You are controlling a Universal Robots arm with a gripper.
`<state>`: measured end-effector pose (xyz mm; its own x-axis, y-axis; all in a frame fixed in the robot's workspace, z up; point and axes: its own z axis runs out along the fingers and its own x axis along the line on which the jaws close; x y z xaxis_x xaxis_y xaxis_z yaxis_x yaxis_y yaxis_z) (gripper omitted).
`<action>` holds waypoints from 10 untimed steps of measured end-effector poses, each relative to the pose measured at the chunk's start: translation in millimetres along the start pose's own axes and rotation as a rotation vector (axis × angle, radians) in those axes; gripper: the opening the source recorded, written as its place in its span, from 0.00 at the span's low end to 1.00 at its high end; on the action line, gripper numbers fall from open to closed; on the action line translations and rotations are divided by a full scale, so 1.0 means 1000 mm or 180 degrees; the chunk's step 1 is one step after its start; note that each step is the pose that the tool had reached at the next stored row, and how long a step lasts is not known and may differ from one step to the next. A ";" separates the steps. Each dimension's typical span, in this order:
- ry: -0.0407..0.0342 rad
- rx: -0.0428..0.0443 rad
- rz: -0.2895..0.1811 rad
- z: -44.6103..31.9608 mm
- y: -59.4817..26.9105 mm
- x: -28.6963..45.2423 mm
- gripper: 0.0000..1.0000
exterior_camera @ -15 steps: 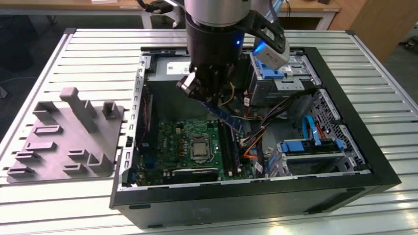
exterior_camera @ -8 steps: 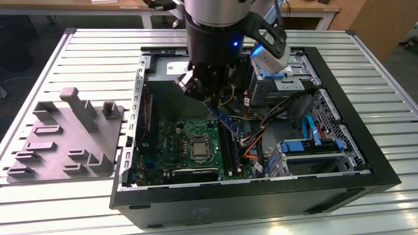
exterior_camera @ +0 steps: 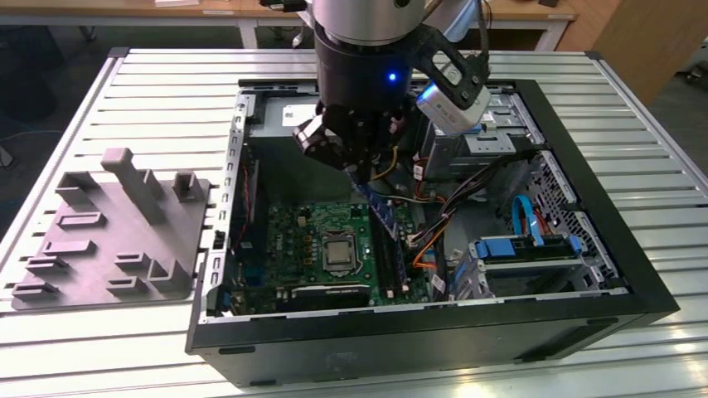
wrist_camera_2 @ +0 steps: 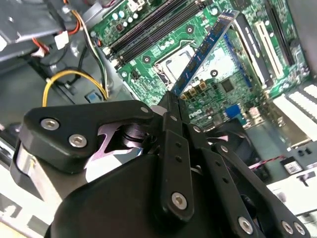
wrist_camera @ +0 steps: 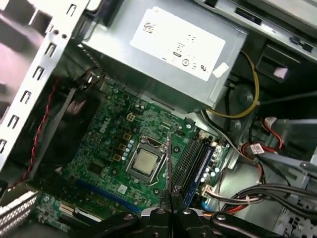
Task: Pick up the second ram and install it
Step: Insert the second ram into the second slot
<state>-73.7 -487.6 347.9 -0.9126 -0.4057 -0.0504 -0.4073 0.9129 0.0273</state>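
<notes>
An open black computer case (exterior_camera: 443, 336) lies on a slatted metal worktop (exterior_camera: 166, 83), from the centre toward the exterior view's right. It holds a green motherboard (exterior_camera: 293, 240) with its CPU (exterior_camera: 335, 253) and a grey power supply (wrist_camera: 163, 54). The end effector (exterior_camera: 360, 174) reaches inside the case. Its fingers are clamped on one end of the second ram (exterior_camera: 382, 211), which points down toward the motherboard near the memory slots (wrist_camera: 193, 161). A grey slotted block (exterior_camera: 111, 240) sits on the worktop at the exterior view's left.
</notes>
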 end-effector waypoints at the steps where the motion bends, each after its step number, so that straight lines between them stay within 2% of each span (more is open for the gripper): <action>1: -0.0002 0.0003 0.0057 0.0000 0.0000 0.0000 0.12; 10: -0.0016 0.0029 0.0580 0.0001 0.0000 0.0000 0.12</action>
<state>-73.7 -487.6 347.8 -0.9711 -0.2333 -0.0504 -0.2349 0.9716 0.0273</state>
